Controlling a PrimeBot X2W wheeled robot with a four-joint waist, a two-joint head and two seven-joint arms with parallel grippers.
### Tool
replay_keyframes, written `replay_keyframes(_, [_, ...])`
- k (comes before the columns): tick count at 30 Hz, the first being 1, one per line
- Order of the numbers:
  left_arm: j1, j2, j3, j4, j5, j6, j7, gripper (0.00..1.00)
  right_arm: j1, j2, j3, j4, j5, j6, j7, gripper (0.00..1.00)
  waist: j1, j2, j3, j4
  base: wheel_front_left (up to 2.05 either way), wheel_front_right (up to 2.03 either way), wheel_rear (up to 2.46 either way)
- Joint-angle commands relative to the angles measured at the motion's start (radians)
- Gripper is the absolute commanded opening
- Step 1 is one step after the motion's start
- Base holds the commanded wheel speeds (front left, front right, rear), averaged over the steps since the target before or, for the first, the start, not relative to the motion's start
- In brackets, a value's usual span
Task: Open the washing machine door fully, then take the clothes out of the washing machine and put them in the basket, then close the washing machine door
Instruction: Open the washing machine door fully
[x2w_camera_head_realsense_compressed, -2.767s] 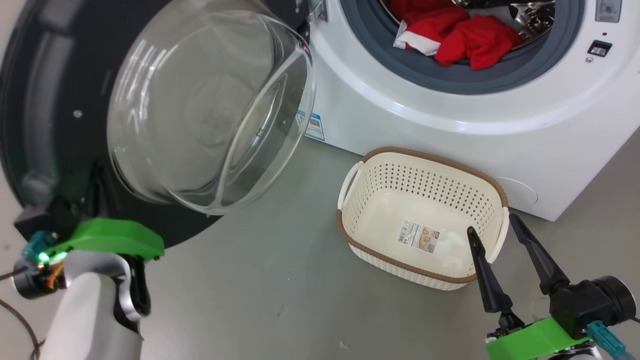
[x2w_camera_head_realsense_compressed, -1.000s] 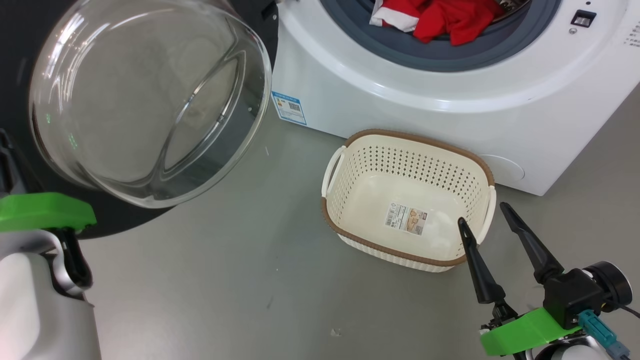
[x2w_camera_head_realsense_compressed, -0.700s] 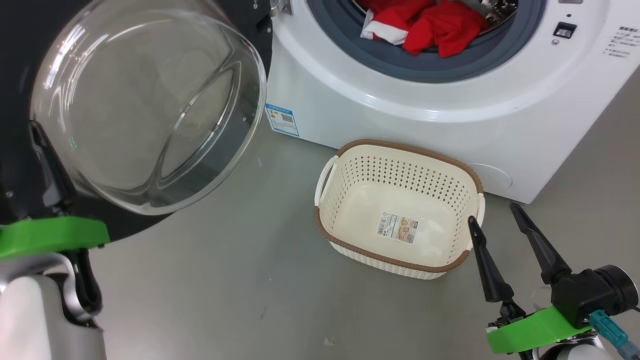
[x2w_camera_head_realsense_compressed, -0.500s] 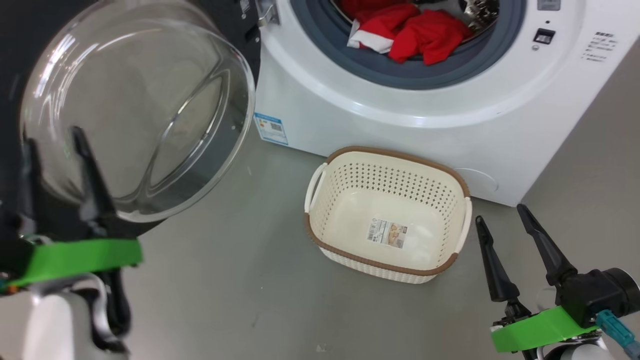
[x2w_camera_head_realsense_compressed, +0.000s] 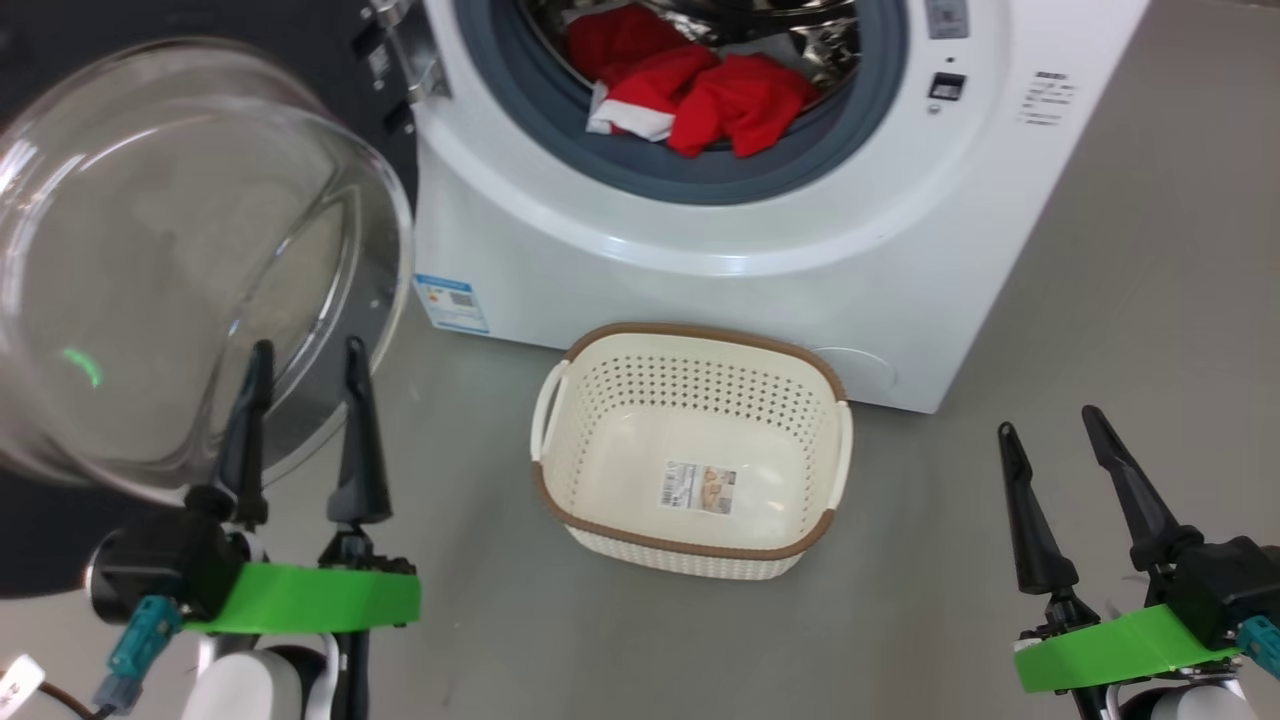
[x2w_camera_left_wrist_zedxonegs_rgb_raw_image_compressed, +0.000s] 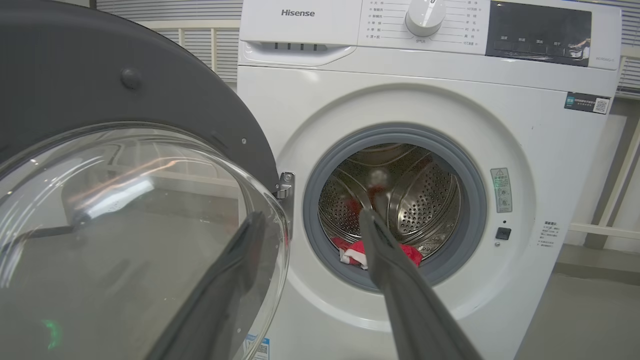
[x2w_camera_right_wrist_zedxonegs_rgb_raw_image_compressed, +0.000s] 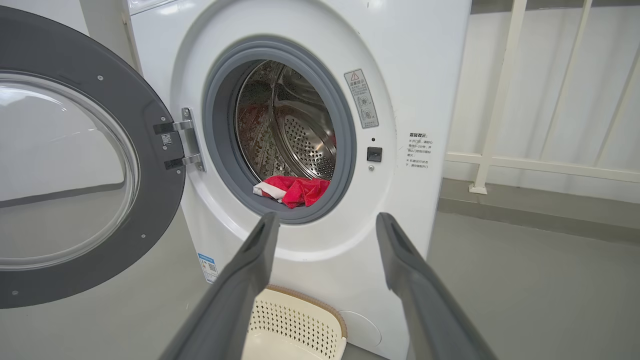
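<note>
At drum's front lip: the clothes (x2w_camera_head_realsense_compressed: 700, 95), a red heap draped onto the grey rubber ring (x2w_camera_head_realsense_compressed: 700, 180) of the washing machine (x2w_camera_head_realsense_compressed: 720, 270). Washing machine door (x2w_camera_head_realsense_compressed: 150, 250) stands wide, clear of the mouth. Basket (x2w_camera_head_realsense_compressed: 690, 550) sits empty on the floor just below. Left gripper (x2w_camera_head_realsense_compressed: 308, 345) and right gripper (x2w_camera_head_realsense_compressed: 1047, 420) both low, fingers spread, holding nothing. Best approach, I judge: pinch deep into the heap's bulk and lift clear of the ring.
</note>
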Motion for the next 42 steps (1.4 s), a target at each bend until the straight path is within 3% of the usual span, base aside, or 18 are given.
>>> replay_keyframes(1, [0.002, 0.025, 0.022, -0.034, 0.002, -0.01, -0.005, 1.0, -0.025, -0.004, 0.013, -0.029, 0.006, 0.006, -0.009, 1.0, 0.0, 0.0, -0.017, -0.044, 0.0, 0.0, 0.0])
replay_keyframes(6, [0.034, 0.025, -0.007, -0.064, -0.015, -0.05, -0.005, 1.0, -0.01, -0.004, 0.0, -0.036, 0.02, 0.006, -0.009, 1.0, 0.0, 0.0, -0.033, -0.102, 0.0, 0.0, 0.0])
replay_keyframes(17, [0.11, 0.025, -0.023, -0.054, 0.022, -0.038, -0.005, 1.0, 0.033, -0.004, -0.027, -0.052, 0.041, 0.006, -0.009, 1.0, 0.0, 0.0, -0.069, -0.216, 0.0, 0.0, 0.0])
replay_keyframes(25, [0.185, 0.04, -0.035, -0.028, 0.045, -0.057, -0.005, 1.0, 0.082, -0.004, -0.018, -0.063, 0.038, 0.006, -0.009, 1.0, 0.0, 0.0, -0.118, -0.287, 0.0, 0.0, 0.0])
replay_keyframes(42, [0.262, 0.035, -0.026, -0.006, 0.03, -0.081, -0.005, 1.0, 0.16, -0.004, -0.032, -0.108, 0.032, 0.006, -0.009, 1.0, 0.0, 0.0, -0.155, -0.325, 0.0, 0.0, 0.0])
